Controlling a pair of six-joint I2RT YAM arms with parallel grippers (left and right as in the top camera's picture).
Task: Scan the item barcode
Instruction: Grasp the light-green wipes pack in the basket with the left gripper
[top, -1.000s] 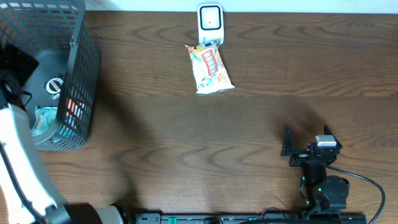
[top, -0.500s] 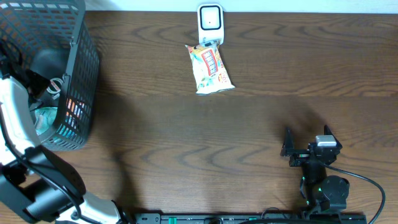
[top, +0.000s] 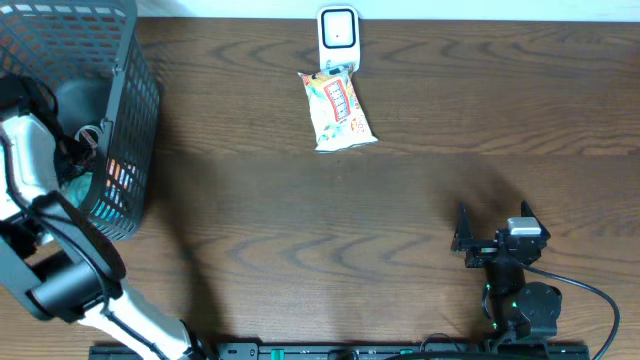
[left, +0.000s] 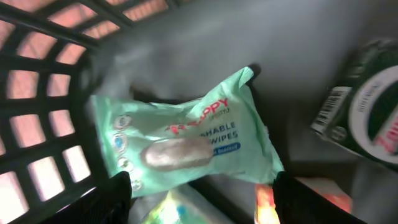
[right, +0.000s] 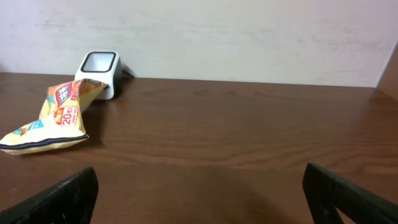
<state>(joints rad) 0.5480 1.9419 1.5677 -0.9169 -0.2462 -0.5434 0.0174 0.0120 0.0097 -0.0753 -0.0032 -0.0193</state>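
While the left jaws (left: 202, 199) hang inside the basket (top: 130, 110), the green wipes pack (left: 186, 146) lies just ahead between their tips, its long axis spanning the gap. They stand apart, and I cannot tell whether they grip it. Its print reads "…SHABLE WIPES"; the right jaws (right: 199, 193) gape empty over the surface (top: 400, 230), far from the pack, facing the scanner (top: 338, 38) and a snack bag (top: 338, 110) marked "20".

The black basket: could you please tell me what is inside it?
A green wipes pack and a round dark container with a barcode label; an orange packet and another colourful packet partly show beside and under the wipes.
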